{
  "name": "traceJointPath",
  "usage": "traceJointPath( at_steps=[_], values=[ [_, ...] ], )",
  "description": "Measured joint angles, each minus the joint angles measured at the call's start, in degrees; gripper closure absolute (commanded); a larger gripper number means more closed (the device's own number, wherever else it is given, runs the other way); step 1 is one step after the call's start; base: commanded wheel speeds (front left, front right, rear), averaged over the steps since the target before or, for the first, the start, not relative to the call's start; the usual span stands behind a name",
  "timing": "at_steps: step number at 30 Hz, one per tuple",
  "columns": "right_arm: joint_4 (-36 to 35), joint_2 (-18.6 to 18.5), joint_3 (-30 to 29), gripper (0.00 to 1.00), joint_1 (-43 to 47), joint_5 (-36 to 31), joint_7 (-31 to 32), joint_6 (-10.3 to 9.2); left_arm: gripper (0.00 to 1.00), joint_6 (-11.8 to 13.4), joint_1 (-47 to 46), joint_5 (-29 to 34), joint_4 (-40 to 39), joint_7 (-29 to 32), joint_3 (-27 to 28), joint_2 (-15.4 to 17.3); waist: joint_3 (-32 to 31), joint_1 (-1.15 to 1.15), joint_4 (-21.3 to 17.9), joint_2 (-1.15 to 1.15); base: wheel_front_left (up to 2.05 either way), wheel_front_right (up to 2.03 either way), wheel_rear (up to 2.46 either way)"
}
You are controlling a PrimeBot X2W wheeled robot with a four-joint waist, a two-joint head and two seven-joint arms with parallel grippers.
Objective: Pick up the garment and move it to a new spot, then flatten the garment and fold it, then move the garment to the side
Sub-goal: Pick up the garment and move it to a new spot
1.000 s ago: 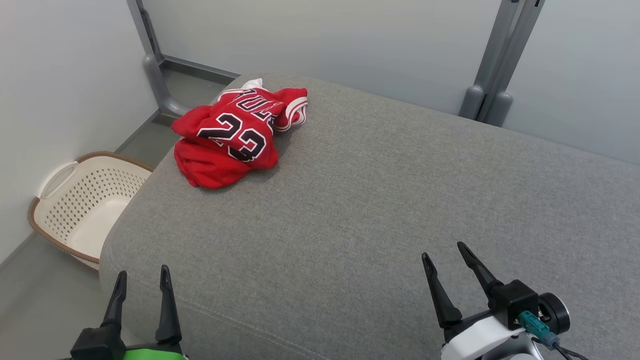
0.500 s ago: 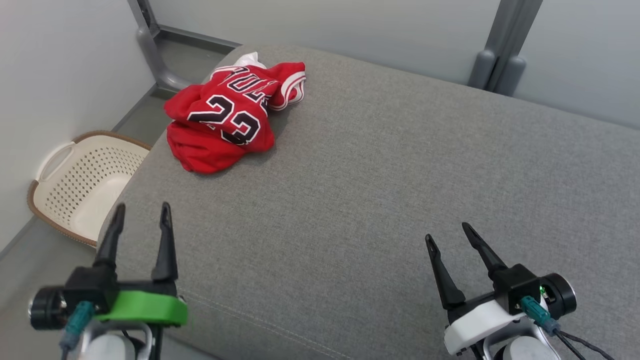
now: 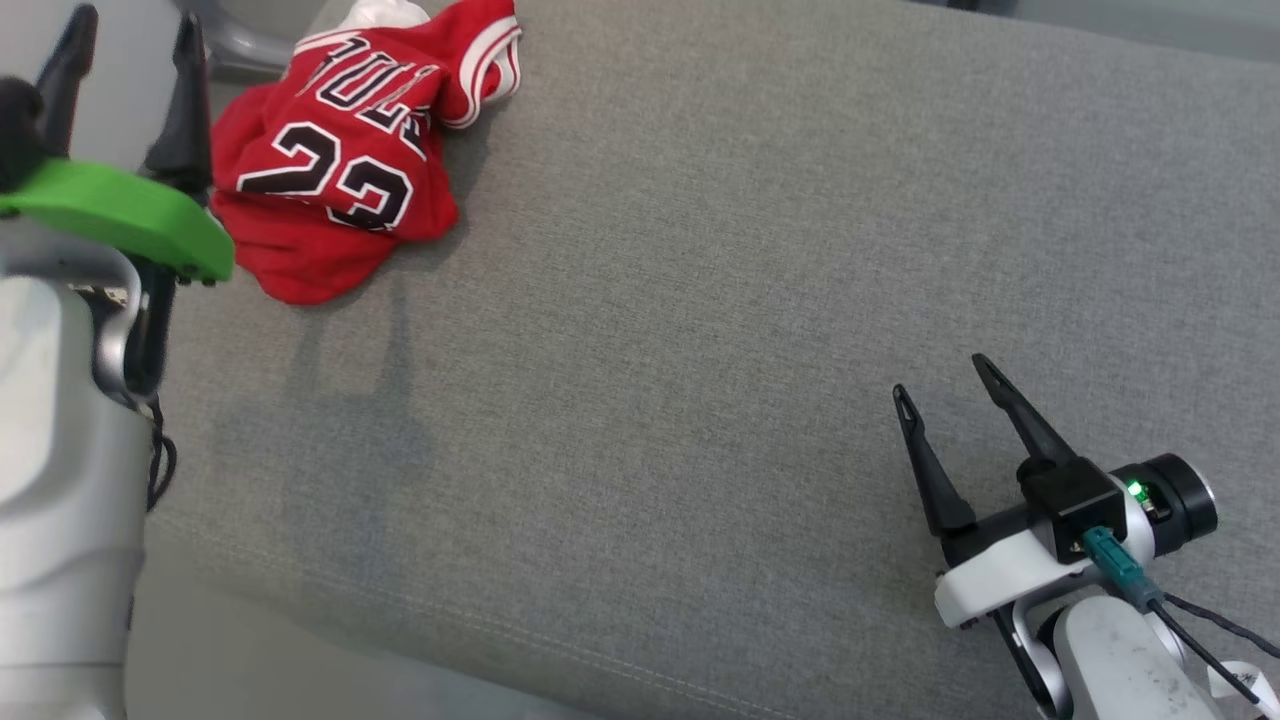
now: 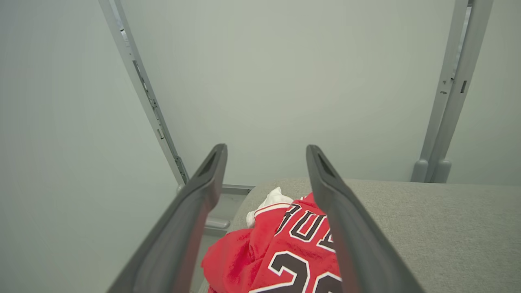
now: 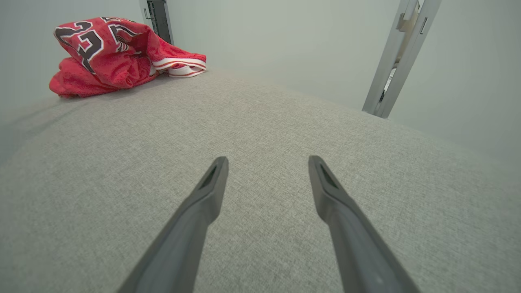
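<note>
**Over the far-left corner: jersey down, both grippers spread**

Across nearly my whole head view runs the grey upholstered cushion (image 3: 700, 300), a broad woven surface with a stitched seam along its near edge. Behind it, my left wrist camera shows a pale grey-green wall (image 4: 285, 81) with slanted grey metal posts (image 4: 447, 101) standing against it.

The crumpled red basketball jersey (image 3: 330, 170) lies on the cushion's far-left corner. It is bunched into a heap with the black, white-edged number 23 facing up, a white-and-red striped hem (image 3: 490, 60) spilling to the right, and a scrap of white fabric (image 3: 385, 12) at its far end.

My pale left forearm (image 3: 60, 450) rises along the left edge of the head view. The left gripper (image 3: 137, 15) sits just left of the jersey, and its jaws are spread wide. Through its wrist camera the jersey lies beyond and below the two fingers, apart from them. I cannot tell how high the fingertips are above the cloth.

The right gripper (image 3: 940, 376) is low at the near right, well apart from the jersey. Its jaws are also spread, over bare cushion.

A green collar (image 3: 110, 205) sits behind the left fingers, and a small green light (image 3: 1135, 490) glows on the right wrist.
</note>
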Motion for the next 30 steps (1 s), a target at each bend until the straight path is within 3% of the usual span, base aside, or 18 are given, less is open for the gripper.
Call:
traceJointPath(
  at_steps=[5,10,21,30],
  values=[
    [-1.58,-1.45,-0.03,0.00,-1.89,-0.07,0.01,0.00,0.00,0.00,-10.83,-7.92,8.40,10.51,-5.94,3.76,4.80,0.00,-1.63,0.00,0.00,0.00,0.00],
    [-3.27,-2.68,-1.29,0.00,-2.66,-0.42,0.01,0.00,0.00,-0.01,-18.50,-12.68,16.18,18.58,-8.73,4.67,9.69,0.01,-3.15,0.00,0.00,0.00,0.00],
    [-6.49,-2.36,-2.09,0.00,-4.60,-0.01,-0.67,0.12,0.00,-0.01,-22.39,-21.63,23.76,23.88,-13.96,4.98,18.08,0.00,-5.70,0.00,0.00,0.00,0.00],
    [-7.46,-2.21,-1.87,0.00,-5.15,0.00,-0.92,0.13,0.00,-0.01,-21.31,-25.20,27.31,21.74,-18.16,5.98,19.77,-0.01,-6.43,0.00,0.00,0.00,0.00]
  ],
)
